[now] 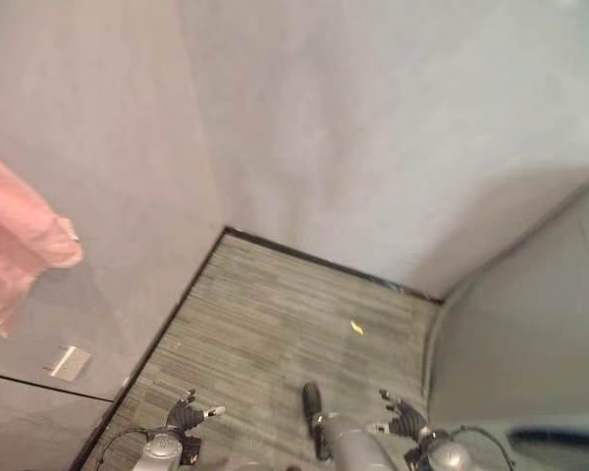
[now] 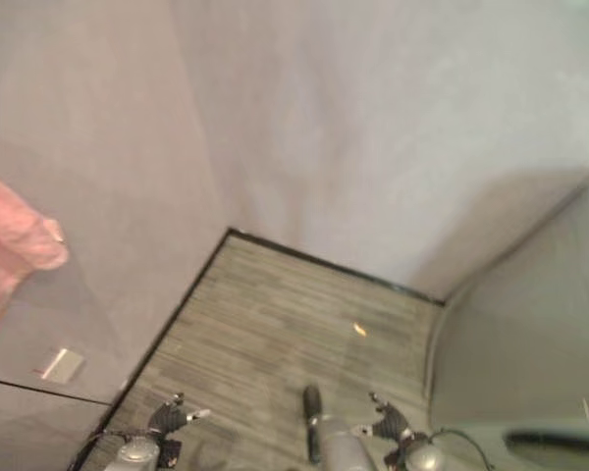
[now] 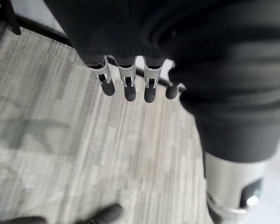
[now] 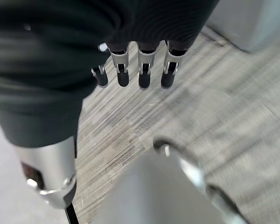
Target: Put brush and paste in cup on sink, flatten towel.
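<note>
My pink towel (image 1: 20,245) is cut off far left of my left robot hand (image 3: 126,81); both it and my right robot hand (image 4: 130,70) hang with straight fingers over bare floor (image 1: 275,334)

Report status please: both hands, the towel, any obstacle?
Left hand open, empty, over grey floor. Right hand open, empty. Pink towel hangs bunched on left wall, untouched. Small yellow scrap on floor, nothing blocking.

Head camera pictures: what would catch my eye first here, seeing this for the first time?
Most likely the pink towel, hanging bunched against the grey wall at the far left. Next comes the striped grey floor running into the room's corner, with a small yellowish scrap lying on it. At the bottom edge, the left hand and right hand hang low over that floor, fingers relaxed and holding nothing.
</note>
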`<state>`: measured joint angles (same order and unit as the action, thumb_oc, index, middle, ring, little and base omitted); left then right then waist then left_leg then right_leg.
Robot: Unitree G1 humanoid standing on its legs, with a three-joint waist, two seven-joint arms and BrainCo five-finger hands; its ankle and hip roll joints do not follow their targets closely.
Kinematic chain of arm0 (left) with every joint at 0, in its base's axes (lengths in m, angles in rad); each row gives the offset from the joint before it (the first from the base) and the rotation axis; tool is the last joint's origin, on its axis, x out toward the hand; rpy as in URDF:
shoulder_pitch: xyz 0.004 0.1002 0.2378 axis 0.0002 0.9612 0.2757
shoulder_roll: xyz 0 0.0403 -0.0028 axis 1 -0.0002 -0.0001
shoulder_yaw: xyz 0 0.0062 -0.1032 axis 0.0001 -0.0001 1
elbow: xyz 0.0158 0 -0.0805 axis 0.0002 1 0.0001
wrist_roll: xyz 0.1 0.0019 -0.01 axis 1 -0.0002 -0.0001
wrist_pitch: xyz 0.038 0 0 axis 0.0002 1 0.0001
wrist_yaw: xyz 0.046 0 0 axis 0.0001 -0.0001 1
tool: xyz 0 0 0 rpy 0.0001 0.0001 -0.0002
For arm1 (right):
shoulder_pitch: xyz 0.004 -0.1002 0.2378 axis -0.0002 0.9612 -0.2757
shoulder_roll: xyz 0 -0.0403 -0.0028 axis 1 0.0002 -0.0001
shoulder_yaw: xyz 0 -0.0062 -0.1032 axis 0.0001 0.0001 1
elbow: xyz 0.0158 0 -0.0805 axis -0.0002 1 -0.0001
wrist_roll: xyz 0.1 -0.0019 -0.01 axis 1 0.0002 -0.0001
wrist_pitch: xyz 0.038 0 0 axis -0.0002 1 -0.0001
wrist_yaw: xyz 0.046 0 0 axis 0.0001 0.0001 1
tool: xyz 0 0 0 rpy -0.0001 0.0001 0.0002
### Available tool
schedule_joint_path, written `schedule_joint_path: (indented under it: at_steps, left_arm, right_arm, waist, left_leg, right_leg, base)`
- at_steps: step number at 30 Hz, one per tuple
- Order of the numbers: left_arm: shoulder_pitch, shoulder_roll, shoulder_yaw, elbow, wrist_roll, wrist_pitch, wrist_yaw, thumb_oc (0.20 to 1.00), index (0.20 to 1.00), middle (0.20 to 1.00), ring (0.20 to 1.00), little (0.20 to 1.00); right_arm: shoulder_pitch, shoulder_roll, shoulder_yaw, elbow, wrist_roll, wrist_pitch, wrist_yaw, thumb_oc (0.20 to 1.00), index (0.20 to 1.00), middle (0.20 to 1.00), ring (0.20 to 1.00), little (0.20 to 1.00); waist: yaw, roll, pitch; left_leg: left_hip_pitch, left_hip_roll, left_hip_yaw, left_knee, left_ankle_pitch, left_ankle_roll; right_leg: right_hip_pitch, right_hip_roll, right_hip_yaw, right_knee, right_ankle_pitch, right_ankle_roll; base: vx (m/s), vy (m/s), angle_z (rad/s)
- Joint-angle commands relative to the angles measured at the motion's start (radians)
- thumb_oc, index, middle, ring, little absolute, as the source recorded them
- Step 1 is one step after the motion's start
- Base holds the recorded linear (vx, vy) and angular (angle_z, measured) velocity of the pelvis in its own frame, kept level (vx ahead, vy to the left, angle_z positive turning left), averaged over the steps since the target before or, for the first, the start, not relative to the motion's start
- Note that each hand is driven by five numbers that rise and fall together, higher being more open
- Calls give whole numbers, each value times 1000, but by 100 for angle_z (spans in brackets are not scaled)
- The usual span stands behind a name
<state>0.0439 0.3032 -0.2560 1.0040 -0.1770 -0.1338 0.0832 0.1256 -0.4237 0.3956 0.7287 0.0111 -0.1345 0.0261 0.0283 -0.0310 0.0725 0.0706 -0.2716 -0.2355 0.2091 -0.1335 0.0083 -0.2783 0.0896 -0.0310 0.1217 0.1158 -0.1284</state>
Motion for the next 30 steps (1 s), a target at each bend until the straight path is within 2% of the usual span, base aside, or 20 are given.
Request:
schedule_joint_path:
  at_steps: [1, 2, 3, 4, 5, 6, 8, 10, 11, 12, 17, 19, 20, 21, 22, 25, 27, 28, 29, 30]
  left_arm:
    - [-40, 66, 19, -51, 15, -37, 8, 1000, 1000, 1000, 1000, 1000]
    - [-43, 71, 16, -63, 14, -36, 8, 1000, 1000, 1000, 1000, 1000]
    - [-54, 71, 13, -61, 18, -34, 10, 1000, 1000, 1000, 1000, 1000]
    - [-78, 66, 4, -71, 26, -28, 11, 1000, 1000, 1000, 1000, 1000]
    - [-93, 60, 3, -66, 29, -25, 13, 1000, 1000, 1000, 1000, 1000]
    - [-94, 60, 3, -66, 29, -25, 13, 1000, 1000, 1000, 1000, 1000]
    - [-114, 51, -9, -69, 36, -19, 13, 1000, 1000, 1000, 1000, 1000]
    - [-111, 45, -11, -77, 31, -20, 5, 1000, 1000, 1000, 1000, 1000]
    - [-111, 45, -11, -77, 31, -20, 5, 1000, 1000, 1000, 1000, 1000]
    - [-91, 43, -7, -87, 24, -24, 7, 1000, 1000, 1000, 1000, 1000]
    - [-51, 53, -2, -90, 37, -35, 6, 1000, 1000, 1000, 1000, 1000]
    - [-48, 60, -4, -103, 44, -37, 8, 1000, 1000, 1000, 1000, 1000]
    - [-44, 65, -6, -118, 51, -44, 14, 1000, 1000, 1000, 1000, 1000]
    - [-44, 65, -6, -119, 51, -44, 14, 1000, 1000, 1000, 1000, 1000]
    - [-40, 66, -6, -124, 49, -47, 15, 1000, 1000, 1000, 1000, 1000]
    - [-18, 73, 7, -153, 28, -58, 18, 1000, 1000, 1000, 1000, 1000]
    - [-25, 79, -5, -168, 26, -61, 17, 1000, 1000, 1000, 1000, 1000]
    - [-25, 79, -6, -168, 26, -61, 17, 1000, 1000, 1000, 1000, 1000]
    - [-29, 77, -10, -161, 31, -53, 4, 1000, 1000, 1000, 1000, 1000]
    - [-25, 87, -6, -155, 29, -54, 0, 1000, 1000, 1000, 1000, 1000]
  right_arm:
    - [-55, -40, -34, -25, -1, -49, -2, 1000, 1000, 1000, 1000, 1000]
    - [-64, -49, -35, -22, -2, -47, -5, 1000, 1000, 1000, 1000, 1000]
    - [-67, -66, -44, -29, -12, -46, -14, 1000, 1000, 1000, 1000, 1000]
    - [-64, -70, -63, -36, -5, -45, -28, 1000, 1000, 1000, 1000, 1000]
    - [-62, -70, -70, -40, 0, -42, -32, 1000, 1000, 1000, 1000, 1000]
    - [-62, -70, -70, -40, 0, -42, -32, 1000, 1000, 1000, 1000, 1000]
    - [-52, -68, -84, -35, 6, -36, -41, 1000, 1000, 1000, 1000, 1000]
    - [-50, -64, -75, -28, -12, -27, -38, 1000, 1000, 1000, 1000, 1000]
    - [-50, -64, -75, -28, -12, -27, -38, 1000, 1000, 1000, 1000, 1000]
    - [-68, -56, -52, -6, -43, -23, -34, 1000, 1000, 1000, 1000, 1000]
    - [-78, -21, -17, -7, -56, -31, -5, 1000, 1000, 1000, 1000, 1000]
    - [-83, -16, -4, -14, -64, -35, -3, 1000, 1000, 1000, 1000, 1000]
    - [-85, -13, -4, -19, -62, -42, -4, 1000, 1000, 1000, 1000, 1000]
    - [-85, -13, -4, -19, -62, -42, -4, 1000, 1000, 1000, 1000, 1000]
    - [-80, -15, -5, -31, -54, -44, 0, 1000, 1000, 1000, 1000, 1000]
    - [-75, -31, 2, -52, -66, -53, -2, 1000, 1000, 1000, 1000, 1000]
    - [-72, -47, 3, -68, -69, -54, -2, 1000, 1000, 1000, 1000, 1000]
    - [-71, -48, 2, -69, -69, -54, -2, 1000, 1000, 1000, 1000, 1000]
    - [-76, -48, 13, -58, -74, -52, 13, 1000, 1000, 1000, 1000, 1000]
    - [-76, -68, 18, -78, -80, -53, 30, 1000, 1000, 1000, 1000, 1000]
  waist:
    - [-13, -22, 39]
    - [-7, -24, 45]
    - [-10, -23, 51]
    - [-26, -29, 56]
    - [-36, -29, 55]
    - [-37, -30, 51]
    - [-60, -23, 50]
    - [-57, -12, 45]
    - [-57, -12, 45]
    - [-42, -12, 41]
    - [-20, -5, 29]
    - [-24, 2, 33]
    - [-45, 9, 22]
    - [-45, 9, 22]
    - [-57, 13, 17]
    - [-50, 25, 18]
    - [-70, 0, 38]
    - [-71, 0, 41]
    - [-56, -29, 29]
    - [-51, -36, 14]
  left_leg:
    - [-187, 176, 24, 57, 57, -12]
    - [-209, 178, 28, 76, 61, -17]
    - [-231, 193, 97, 95, 60, -18]
    - [-279, 228, 255, 126, 55, -17]
    - [-286, 254, 346, 122, 51, -10]
    - [-290, 253, 345, 119, 56, -10]
    - [-284, 312, 549, 118, 55, -5]
    - [-266, 316, 560, 108, 23, -18]
    - [-266, 316, 560, 108, 23, -18]
    - [-259, 284, 521, 69, 31, 2]
    - [-193, 229, 434, -42, 38, 35]
    - [-176, 213, 381, -62, 50, 43]
    - [-155, 202, 322, -96, 78, 43]
    - [-155, 203, 322, -96, 78, 43]
    - [-142, 198, 289, -113, 92, 39]
    - [-122, 219, 224, -120, 88, 20]
    - [-100, 207, 156, -95, 69, 4]
    - [-96, 207, 155, -94, 68, 4]
    - [-110, 211, 124, -91, 59, -5]
    - [-106, 233, 112, -108, 68, -19]
  right_leg:
    - [68, -95, 13, 42, -102, 236]
    - [76, -102, -16, 39, -108, 229]
    - [93, -120, -68, 27, -114, 226]
    - [110, -146, -125, 5, -114, 225]
    - [119, -155, -156, 0, -118, 224]
    - [114, -157, -157, -1, -116, 224]
    - [133, -171, -225, -9, -122, 221]
    - [154, -171, -250, -4, -146, 226]
    - [154, -171, -250, -4, -146, 226]
    - [162, -185, -275, 17, -146, 221]
    - [148, -215, -271, 162, -129, 246]
    - [124, -202, -222, 251, -100, 259]
    - [97, -145, -119, 286, -77, 264]
    - [96, -144, -119, 285, -77, 264]
    - [79, -109, -64, 283, -85, 258]
    - [13, -169, -57, 190, -89, 244]
    - [7, -144, 56, 115, -64, 267]
    - [13, -144, 55, 114, -65, 267]
    - [45, -131, 29, 98, -92, 264]
    - [61, -114, 18, 83, -104, 256]
  base:
    - [87, -152, 37]
    - [50, -136, 57]
    - [-10, -146, 84]
    - [-16, -130, 150]
    - [-34, -83, 193]
    - [5, -53, 200]
    - [-9, -43, 107]
    - [109, 42, 51]
    - [154, 106, 68]
    - [92, 92, 42]
    - [154, 128, 33]
    - [144, 47, 85]
    - [127, 4, 100]
    - [151, -12, 168]
    - [167, -57, 163]
    - [230, -152, 68]
    - [212, -184, 89]
    - [108, -297, 158]
    - [172, -383, 180]
    - [213, -446, 140]
